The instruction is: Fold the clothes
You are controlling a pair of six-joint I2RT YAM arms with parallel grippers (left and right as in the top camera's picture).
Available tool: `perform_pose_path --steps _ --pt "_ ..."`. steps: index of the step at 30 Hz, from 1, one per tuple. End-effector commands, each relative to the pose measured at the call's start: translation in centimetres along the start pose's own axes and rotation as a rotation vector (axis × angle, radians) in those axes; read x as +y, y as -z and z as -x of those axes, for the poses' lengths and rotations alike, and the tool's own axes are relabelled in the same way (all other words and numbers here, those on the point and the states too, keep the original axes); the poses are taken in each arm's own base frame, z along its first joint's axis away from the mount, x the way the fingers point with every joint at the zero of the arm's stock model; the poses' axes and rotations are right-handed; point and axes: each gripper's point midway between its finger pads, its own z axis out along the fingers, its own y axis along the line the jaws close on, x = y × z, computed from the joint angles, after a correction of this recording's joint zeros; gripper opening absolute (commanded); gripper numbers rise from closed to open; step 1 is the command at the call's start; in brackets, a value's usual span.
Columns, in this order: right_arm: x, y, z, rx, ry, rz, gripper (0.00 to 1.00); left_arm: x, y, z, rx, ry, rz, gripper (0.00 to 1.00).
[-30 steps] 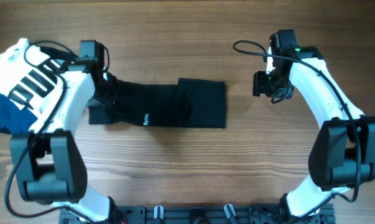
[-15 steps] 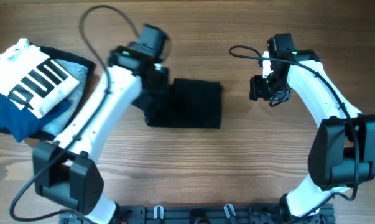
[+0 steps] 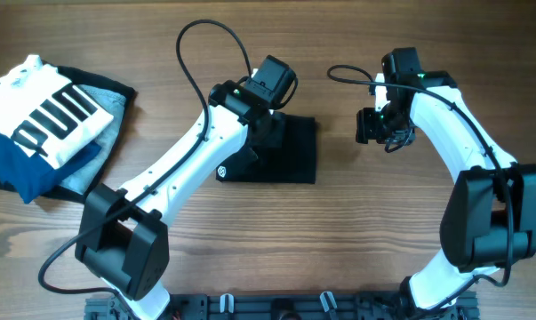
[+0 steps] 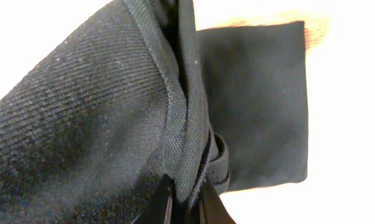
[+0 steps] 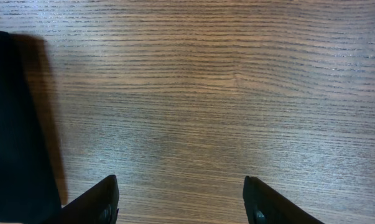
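Left gripper: jaws clenched on bunched fold of black T-shirt. Gathered fabric fills near part of wrist view, flat folded part lies beyond.

Overhead: shirt at centre of desk, compact rectangle. Narrower than 0.5 s ago; 1 s ago it was a long strip. Left arm has swung right, carrying left end over the rest. Small white logo at near-left corner.

Right gripper: jaws released over bare wood just right of shirt, unmoved.

Far left: white garment with black lettering atop blue garment, untouched.
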Motion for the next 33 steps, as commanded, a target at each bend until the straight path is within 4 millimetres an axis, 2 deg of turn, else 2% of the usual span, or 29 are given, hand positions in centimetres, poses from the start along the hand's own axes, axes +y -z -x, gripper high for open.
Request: perform_pose_path --steps 1,5,7,14,18,19,20,21,23,25,28,29,30,33 --pt "0.4 -0.8 -0.5 0.027 0.025 0.014 0.64 0.4 3.0 2.7 -0.094 0.040 0.016 0.04" --pt "0.4 -0.8 -0.5 0.027 0.028 0.014 0.64 0.2 4.8 4.2 -0.140 0.043 0.003 0.04" --pt "0.4 -0.8 -0.5 0.027 0.027 0.014 0.65 -1.2 4.8 3.6 -0.109 0.046 -0.065 0.04" --pt "0.4 -0.8 -0.5 0.028 0.027 0.014 0.65 -2.8 2.6 2.1 -0.028 0.020 -0.076 0.06" --pt "0.4 -0.8 -0.5 0.027 0.027 0.014 0.65 -5.1 1.5 1.3 0.010 -0.005 -0.136 0.06" --pt "0.4 -0.8 -0.5 0.028 0.027 0.014 0.65 -5.6 1.3 1.1 0.016 -0.008 -0.142 0.09" --pt "0.4 -0.8 -0.5 0.028 0.027 0.014 0.65 -5.9 1.2 0.9 0.023 -0.002 -0.146 0.24" --pt "0.4 -0.8 -0.5 0.028 0.027 0.014 0.65 -6.5 1.0 0.6 0.030 -0.007 -0.151 0.34" --pt "0.4 -0.8 -0.5 0.028 0.027 0.014 0.65 -6.9 1.6 0.8 0.017 -0.016 -0.160 0.38" --pt "0.4 -0.8 -0.5 0.028 0.026 0.014 0.65 -7.1 3.4 2.0 -0.029 -0.014 -0.180 0.42" --pt "0.4 -0.8 -0.4 0.023 0.032 0.015 0.65 -5.6 8.2 5.2 -0.164 0.036 -0.222 0.45" --pt "0.6 -0.7 -0.4 0.022 0.051 0.025 0.65 -4.2 9.8 6.2 -0.209 0.066 -0.219 0.45" --pt "1.8 -0.7 -0.4 0.018 0.125 0.100 0.65 -1.3 11.3 7.3 -0.263 0.121 -0.189 0.47" --pt "3.9 -0.3 -0.2 0.002 0.197 0.224 0.67 3.7 12.0 8.1 -0.278 0.226 -0.148 0.47"
